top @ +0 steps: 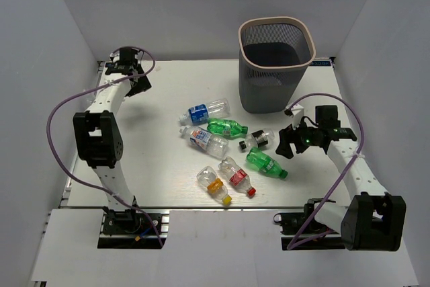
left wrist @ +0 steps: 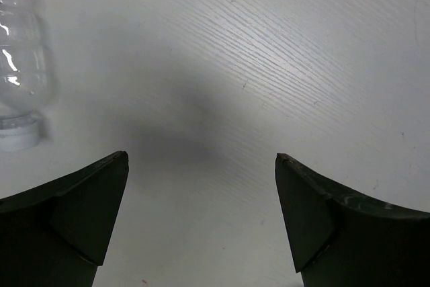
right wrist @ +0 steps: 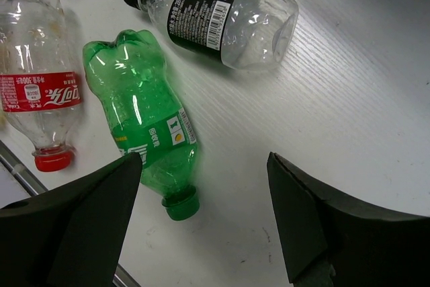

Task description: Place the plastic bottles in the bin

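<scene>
Bottles, seven of them, lie in a loose cluster on the white table (top: 161, 92), all in front of the bin (top: 267, 89), which stands upright at the far edge. Running through them: blue-label bottle (top: 201, 112) nearest the bin, upper green bottle (top: 227, 126) just beside it, white-blue bottle (top: 205, 140), black-label bottle (top: 259, 140), lower green bottle (top: 266, 163), red-label bottle (top: 236, 175) and yellow-orange bottle (top: 213, 183) at the near side.

Over to the right gripper (top: 289, 144) — jaws spread wide, nothing in them. It hangs at the right edge of the cluster, just beside the black-label and lower green bottles. From its wrist camera, the right gripper (right wrist: 205, 156) has the lower green bottle (right wrist: 144, 119) lying on its side under the left-hand finger, its green cap falling between the two fingers; whether anything touches, I can't tell. The black-label bottle (right wrist: 215, 15) lies just ahead, the red-label bottle (right wrist: 40, 85) off to the left.

The left gripper (top: 139, 84) sits at the far left corner, well apart from the cluster and the bin — fully released, holding nothing. Its wrist view shows the left gripper (left wrist: 201, 157) over bare tabletop, with one clear white-capped bottle (left wrist: 20, 65) at the left edge, outside the fingers.
</scene>
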You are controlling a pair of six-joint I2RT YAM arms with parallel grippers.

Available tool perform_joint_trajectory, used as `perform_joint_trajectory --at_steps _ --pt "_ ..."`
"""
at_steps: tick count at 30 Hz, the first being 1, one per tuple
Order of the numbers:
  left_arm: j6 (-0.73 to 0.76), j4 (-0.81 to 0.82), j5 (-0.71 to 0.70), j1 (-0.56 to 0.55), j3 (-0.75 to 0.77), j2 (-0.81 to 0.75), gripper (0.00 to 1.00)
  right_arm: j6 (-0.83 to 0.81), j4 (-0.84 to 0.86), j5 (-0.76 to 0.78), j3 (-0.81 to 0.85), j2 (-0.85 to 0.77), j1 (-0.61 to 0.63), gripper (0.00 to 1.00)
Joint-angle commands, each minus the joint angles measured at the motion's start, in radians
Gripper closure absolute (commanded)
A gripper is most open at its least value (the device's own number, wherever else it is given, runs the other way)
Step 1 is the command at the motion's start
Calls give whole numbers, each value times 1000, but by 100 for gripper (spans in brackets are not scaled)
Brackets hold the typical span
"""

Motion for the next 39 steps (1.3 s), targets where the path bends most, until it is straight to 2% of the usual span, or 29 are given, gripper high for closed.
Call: perform_joint_trajectory --at_steps 1,9,18,27,31,34,39 --pt "-17 -20 -11 -1 -4 -89 0 19 42 -40 -16 4 2 19" --pt "-90 -57 -107 42 -110 -229 0 2 47 -57 -16 18 4 19" --pt "-47 -139 -146 113 -100 -217 0 8 59 -104 -26 25 7 19" --pt "70 -117 -224 134 -118 -228 0 -14 24 -152 16 59 8 19" --pt "139 -126 -302 134 -75 -161 0 -64 -43 -155 43 65 7 22" --pt "214 -105 -373 134 -64 -113 3 -144 -108 -157 66 70 5 26" --pt "346 -16 -384 163 -95 -43 15 -242 -184 -153 112 102 8 32"
